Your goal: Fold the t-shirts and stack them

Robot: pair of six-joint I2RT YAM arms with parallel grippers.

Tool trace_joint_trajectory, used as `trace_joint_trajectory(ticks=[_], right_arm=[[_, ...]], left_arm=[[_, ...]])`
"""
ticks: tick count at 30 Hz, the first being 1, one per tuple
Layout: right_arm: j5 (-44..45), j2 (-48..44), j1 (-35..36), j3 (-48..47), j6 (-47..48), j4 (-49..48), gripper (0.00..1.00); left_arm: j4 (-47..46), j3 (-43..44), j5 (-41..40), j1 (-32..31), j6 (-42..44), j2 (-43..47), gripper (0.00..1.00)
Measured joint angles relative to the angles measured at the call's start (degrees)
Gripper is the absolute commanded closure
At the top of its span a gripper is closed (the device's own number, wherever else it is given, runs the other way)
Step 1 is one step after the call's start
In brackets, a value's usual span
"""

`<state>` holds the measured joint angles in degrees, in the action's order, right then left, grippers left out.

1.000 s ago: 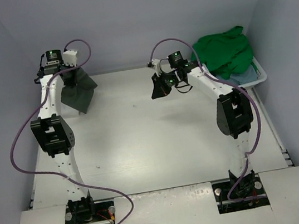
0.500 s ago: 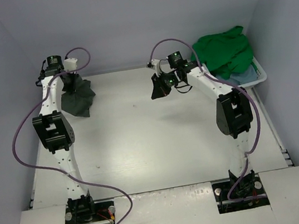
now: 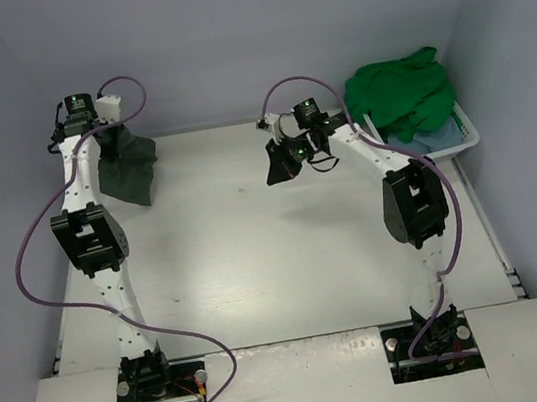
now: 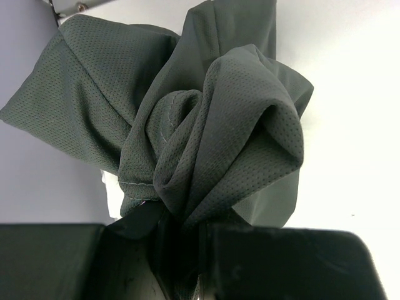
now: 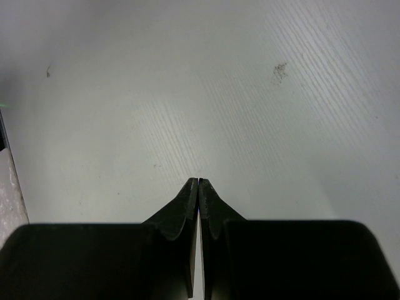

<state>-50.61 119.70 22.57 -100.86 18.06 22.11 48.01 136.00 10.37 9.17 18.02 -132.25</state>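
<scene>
The left gripper (image 3: 113, 133), pinching the bunched dark t-shirt (image 3: 131, 173), has drifted further upper-left, so folding hasn't begun; the right gripper (image 5: 199, 185) stays pressed together.

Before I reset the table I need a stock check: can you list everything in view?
dark grey-olive t-shirt: one, bunched, hanging from the left gripper at the far left of the table
green t-shirt: one, bright green, heaped on top of the basket at far right
light blue t-shirt: one, mostly hidden under the green one in the basket
basket: one, white, far right edge of the table
table: one, white, under both arms
left gripper: one, black, shut on the dark grey-olive t-shirt
right gripper: one, black, shut and empty, above the table
</scene>
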Motion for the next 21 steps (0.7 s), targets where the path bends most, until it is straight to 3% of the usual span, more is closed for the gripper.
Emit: trace_joint_trajectory(ticks=[21], right_arm=[[0.00, 0.22, 0.04, 0.00, 0.02, 0.00, 1.00]], left_arm=[[-3.30, -2.29, -4.72, 2.29, 1.31, -2.03, 0.99]])
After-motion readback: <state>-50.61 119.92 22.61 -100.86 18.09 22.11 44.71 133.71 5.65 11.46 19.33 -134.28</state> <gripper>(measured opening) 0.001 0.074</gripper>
